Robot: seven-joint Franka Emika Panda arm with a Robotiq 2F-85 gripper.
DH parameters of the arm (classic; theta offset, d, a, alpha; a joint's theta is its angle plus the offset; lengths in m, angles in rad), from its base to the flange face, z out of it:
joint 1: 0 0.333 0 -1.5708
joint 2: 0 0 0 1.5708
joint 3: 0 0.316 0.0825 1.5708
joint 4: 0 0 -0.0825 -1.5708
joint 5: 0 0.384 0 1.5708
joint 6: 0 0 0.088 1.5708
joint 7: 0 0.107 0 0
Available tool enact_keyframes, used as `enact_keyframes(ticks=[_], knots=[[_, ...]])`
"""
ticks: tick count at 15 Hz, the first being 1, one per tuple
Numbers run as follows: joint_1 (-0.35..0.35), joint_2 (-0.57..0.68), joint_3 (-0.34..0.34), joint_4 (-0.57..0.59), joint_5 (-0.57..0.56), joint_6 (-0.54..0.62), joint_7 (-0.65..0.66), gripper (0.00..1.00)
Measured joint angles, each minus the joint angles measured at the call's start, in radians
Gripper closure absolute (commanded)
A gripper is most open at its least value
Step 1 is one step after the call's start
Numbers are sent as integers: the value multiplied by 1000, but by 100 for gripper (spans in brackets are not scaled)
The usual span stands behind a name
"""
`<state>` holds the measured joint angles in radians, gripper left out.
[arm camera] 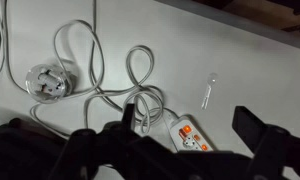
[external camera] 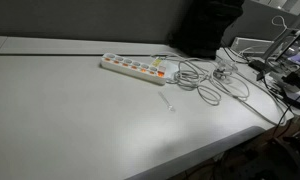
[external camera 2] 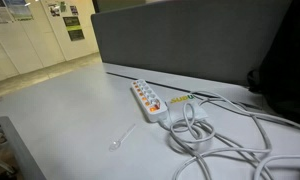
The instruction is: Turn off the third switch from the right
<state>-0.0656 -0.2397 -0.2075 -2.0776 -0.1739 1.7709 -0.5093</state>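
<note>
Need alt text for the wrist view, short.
Looking down past the open end effector, one end of a white power strip lies on a white table. White cable loops beside it toward a round plug; a small clear utensil lies nearby.

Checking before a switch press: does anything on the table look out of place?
A small clear plastic item lies stray beside the white power strip, whose cord sprawls in tangled loops. No visible damage.

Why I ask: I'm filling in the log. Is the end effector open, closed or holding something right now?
End effector: open, holding nothing; the power strip shows in the gap in the wrist view.
</note>
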Motion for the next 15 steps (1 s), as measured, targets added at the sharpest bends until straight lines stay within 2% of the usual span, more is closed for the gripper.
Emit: enact_keyframes(ticks=[15], knots=[[0, 0, 0, 0, 0, 1, 0, 0]])
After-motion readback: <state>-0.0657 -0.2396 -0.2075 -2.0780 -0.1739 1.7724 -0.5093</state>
